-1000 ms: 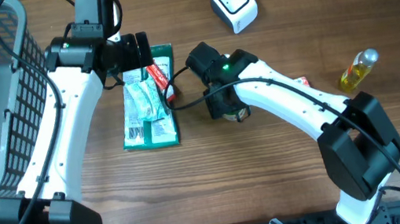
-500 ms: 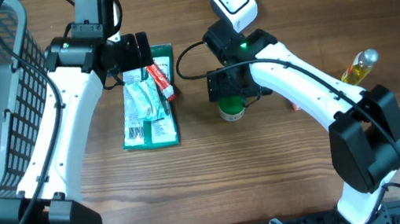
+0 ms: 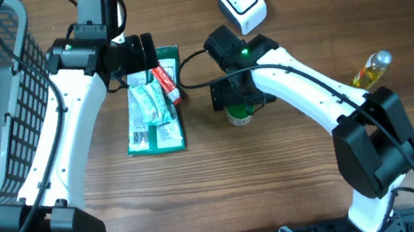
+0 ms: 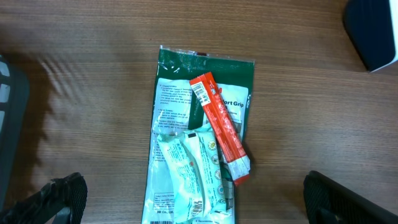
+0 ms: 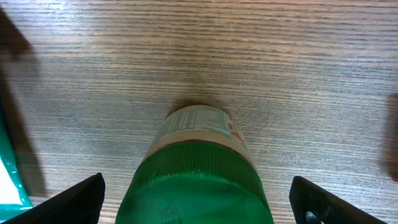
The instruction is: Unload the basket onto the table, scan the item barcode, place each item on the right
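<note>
Right claw [image 5: 199, 202] has shifted slightly, now over the green-capped bottle [image 5: 198, 134].
Its jaws stand wide, the bottle upright between them; left claw [image 4: 199, 202] gapes above the packets [image 4: 180, 93].

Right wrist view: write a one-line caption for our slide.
Open right gripper straddling a green-capped jar standing on the wooden table.

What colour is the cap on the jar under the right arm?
Green; the ribbed plastic cap shows best in right wrist view.
</note>
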You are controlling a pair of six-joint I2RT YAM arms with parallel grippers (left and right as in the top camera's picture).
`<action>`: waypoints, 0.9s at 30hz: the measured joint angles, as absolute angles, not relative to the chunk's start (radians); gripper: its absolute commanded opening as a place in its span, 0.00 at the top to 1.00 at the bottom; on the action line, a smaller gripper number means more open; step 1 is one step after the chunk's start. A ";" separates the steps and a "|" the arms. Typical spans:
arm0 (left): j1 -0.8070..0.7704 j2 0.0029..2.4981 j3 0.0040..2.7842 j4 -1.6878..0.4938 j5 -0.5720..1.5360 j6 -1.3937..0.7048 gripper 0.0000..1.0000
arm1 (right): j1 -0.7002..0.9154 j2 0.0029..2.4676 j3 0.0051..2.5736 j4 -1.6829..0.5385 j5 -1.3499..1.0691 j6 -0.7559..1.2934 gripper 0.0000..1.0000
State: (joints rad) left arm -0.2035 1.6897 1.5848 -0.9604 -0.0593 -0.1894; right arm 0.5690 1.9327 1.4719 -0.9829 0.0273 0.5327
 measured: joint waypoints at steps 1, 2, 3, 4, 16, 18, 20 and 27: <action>-0.204 1.690 1.585 -0.960 -0.059 -0.189 0.00 | 0.569 1.933 1.472 -0.983 0.030 0.533 0.06; -0.204 1.690 1.585 -0.960 -0.059 -0.189 0.00 | 0.569 1.933 1.472 -0.984 0.031 0.533 0.06; -0.204 1.690 1.585 -0.960 -0.059 -0.189 0.00 | 0.570 1.934 1.472 -0.987 0.031 0.534 0.06; -0.204 1.690 1.585 -0.960 -0.059 -0.189 0.00 | 0.572 1.934 1.472 -0.986 0.034 0.534 0.06; -0.204 1.690 1.585 -0.960 -0.059 -0.189 0.00 | 0.632 1.934 1.472 -0.990 0.114 0.538 0.06; -0.204 1.690 1.585 -0.960 -0.059 -0.189 0.00 | 0.633 1.934 1.472 -0.989 0.115 0.538 0.06; -0.204 1.690 1.585 -0.960 -0.059 -0.189 0.00 | 0.632 1.934 1.468 -0.981 0.117 0.538 0.06; -0.204 1.690 1.585 -0.960 -0.059 -0.189 0.00 | 0.625 1.939 1.413 -0.926 0.117 0.538 0.07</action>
State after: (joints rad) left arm -0.2035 1.6897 1.5848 -0.9604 -0.0593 -0.1894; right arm 0.6250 1.9388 1.4132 -0.9257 0.1169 0.5381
